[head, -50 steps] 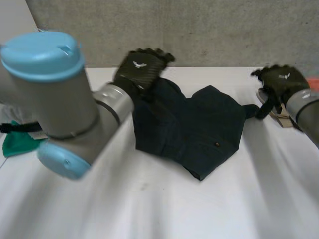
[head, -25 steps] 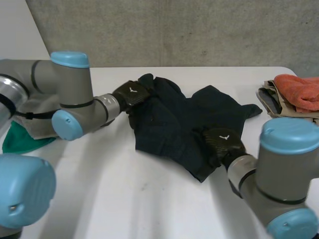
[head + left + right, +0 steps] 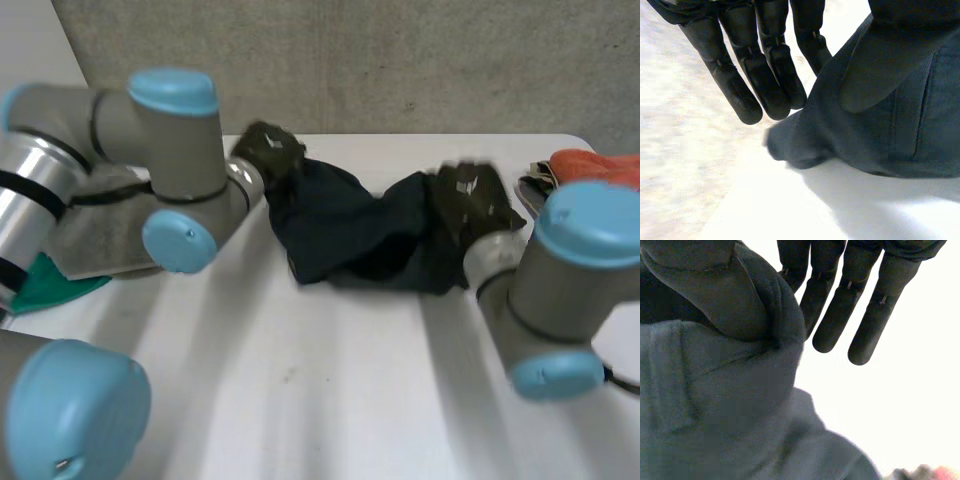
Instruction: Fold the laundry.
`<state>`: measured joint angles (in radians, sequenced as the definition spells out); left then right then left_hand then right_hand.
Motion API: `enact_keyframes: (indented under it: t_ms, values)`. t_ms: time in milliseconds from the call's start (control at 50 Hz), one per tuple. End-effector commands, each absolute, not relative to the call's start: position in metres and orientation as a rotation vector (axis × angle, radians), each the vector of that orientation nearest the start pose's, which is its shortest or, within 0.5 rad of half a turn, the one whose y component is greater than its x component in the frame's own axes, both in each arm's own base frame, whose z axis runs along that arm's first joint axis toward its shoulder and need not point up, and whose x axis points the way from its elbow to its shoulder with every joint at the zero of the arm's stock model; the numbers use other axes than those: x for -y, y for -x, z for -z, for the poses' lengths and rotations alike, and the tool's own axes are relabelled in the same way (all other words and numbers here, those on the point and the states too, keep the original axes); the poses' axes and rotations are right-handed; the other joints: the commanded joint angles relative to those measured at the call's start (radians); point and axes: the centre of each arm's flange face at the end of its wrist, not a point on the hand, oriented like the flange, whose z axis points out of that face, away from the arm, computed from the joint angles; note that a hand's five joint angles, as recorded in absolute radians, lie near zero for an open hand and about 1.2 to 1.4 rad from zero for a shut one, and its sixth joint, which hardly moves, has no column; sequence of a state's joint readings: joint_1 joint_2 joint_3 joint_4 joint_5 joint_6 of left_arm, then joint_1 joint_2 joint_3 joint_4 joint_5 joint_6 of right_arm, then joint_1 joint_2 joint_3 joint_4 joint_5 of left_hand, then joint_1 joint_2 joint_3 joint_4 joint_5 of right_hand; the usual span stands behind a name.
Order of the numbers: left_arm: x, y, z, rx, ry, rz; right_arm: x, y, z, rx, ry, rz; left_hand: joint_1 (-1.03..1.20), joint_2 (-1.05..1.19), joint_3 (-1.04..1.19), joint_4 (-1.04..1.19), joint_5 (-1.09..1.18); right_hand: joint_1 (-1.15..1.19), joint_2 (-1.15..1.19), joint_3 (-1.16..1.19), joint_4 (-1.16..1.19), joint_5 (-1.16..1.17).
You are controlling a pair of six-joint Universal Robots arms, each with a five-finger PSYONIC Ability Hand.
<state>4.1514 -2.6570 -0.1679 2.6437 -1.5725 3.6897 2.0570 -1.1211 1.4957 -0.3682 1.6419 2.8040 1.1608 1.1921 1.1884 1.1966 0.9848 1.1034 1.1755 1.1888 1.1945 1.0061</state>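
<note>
Now left hand [image 3: 268,150], right hand [image 3: 470,195] pinch garment [image 3: 340,220] (fingers [image 3: 735,85] straight).

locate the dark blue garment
Head view: the dark blue garment hangs bunched over mid-table, pinched by the left hand at its left end and the right hand at its right.

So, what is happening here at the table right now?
A two-armed robot is folding laundry. Both hands hold one dark garment over the white table. The left hand pinches its far left corner between thumb and fingers, and the right hand pinches its right end the same way. The garment hangs bunched between them, not yet a neat fold. An orange cloth and a green cloth lie off to the sides.
</note>
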Motion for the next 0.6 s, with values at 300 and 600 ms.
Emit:
enact_keyframes:
  t_ms: [300,600]
  values:
    - [0.246,0.383,-0.277,-2.281,-1.026,2.316,0.435,-0.306,-0.253,-1.338,0.752,2.635,0.235,0.204,0.208,0.2,0.237,0.293,0.221,0.207,0.202,0.216]
    - [0.217,0.415,-0.224,-2.539,-1.138,2.215,0.447,-0.277,-0.205,-1.667,0.742,2.654,-0.986,-1.018,-1.014,-1.022,-0.985,-0.929,-1.001,-1.014,-1.02,-1.006]
